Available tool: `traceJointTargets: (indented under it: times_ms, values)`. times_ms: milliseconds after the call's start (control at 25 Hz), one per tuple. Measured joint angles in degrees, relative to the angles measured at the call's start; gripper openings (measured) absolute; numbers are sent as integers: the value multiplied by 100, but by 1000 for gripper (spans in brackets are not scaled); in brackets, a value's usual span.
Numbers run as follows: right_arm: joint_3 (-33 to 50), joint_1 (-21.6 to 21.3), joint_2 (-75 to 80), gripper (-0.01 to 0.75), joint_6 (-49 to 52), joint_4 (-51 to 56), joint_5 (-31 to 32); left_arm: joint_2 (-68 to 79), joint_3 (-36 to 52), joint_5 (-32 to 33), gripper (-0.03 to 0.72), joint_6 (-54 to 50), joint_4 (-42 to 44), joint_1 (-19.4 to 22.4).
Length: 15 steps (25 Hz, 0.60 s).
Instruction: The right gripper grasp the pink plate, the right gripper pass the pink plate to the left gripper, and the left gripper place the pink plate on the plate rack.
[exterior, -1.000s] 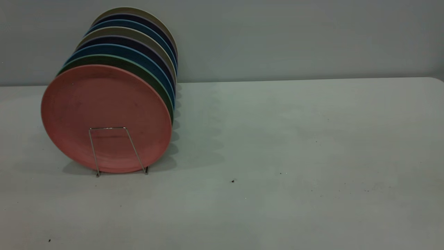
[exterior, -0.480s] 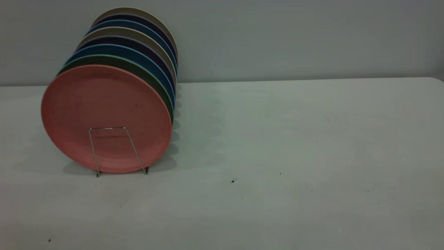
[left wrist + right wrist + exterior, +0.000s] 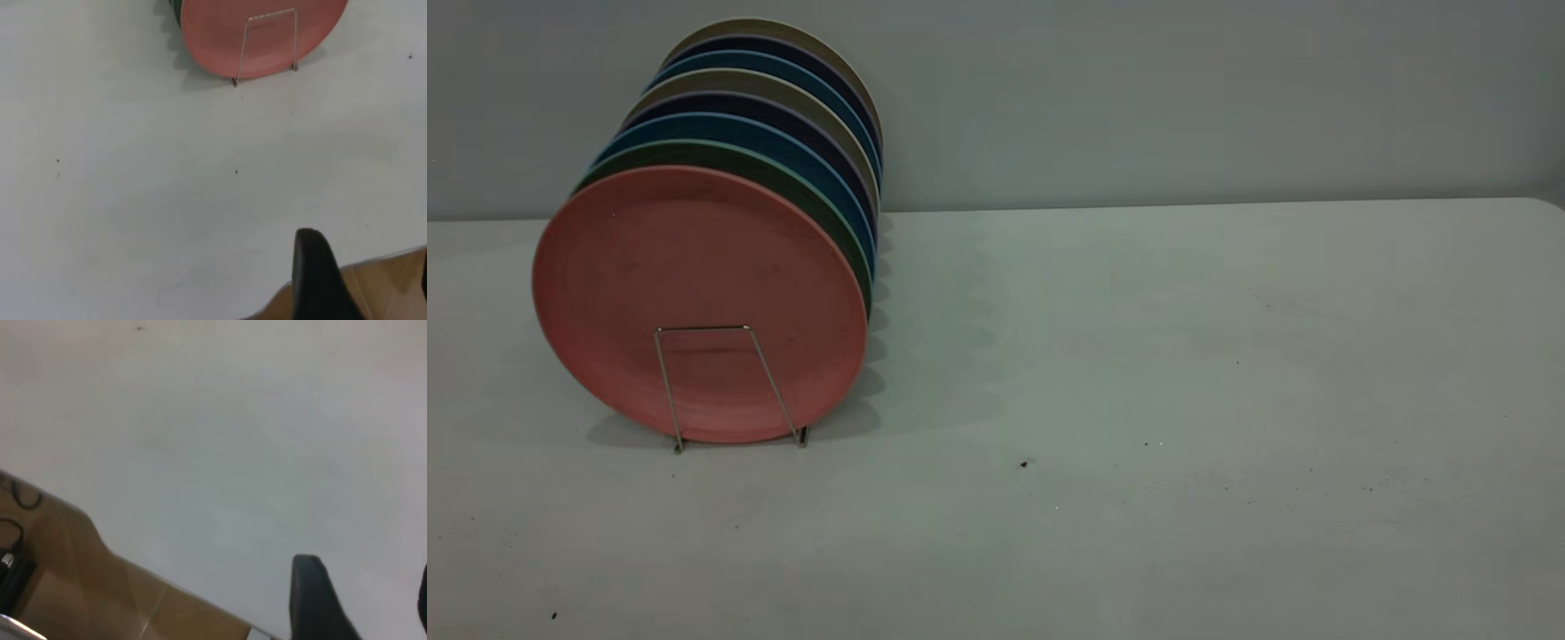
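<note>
The pink plate stands upright in the front slot of the plate rack, at the table's left. A wire loop of the rack crosses its lower face. It also shows in the left wrist view behind the rack's loop. Neither gripper appears in the exterior view. My left gripper is open and empty over the table's near edge, well away from the plate. My right gripper is open and empty above bare table near an edge.
Several more plates, green, blue, dark and tan, stand in the rack behind the pink one. The white table stretches to the right. Wooden floor with cables shows beyond the table's edge.
</note>
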Motion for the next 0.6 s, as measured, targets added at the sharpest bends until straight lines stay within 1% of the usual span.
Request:
traceJointTargets:
  times_ms: [600]
  values:
    - [12, 0, 0, 388, -28, 19, -26, 0, 103, -103, 404, -40, -61, 0]
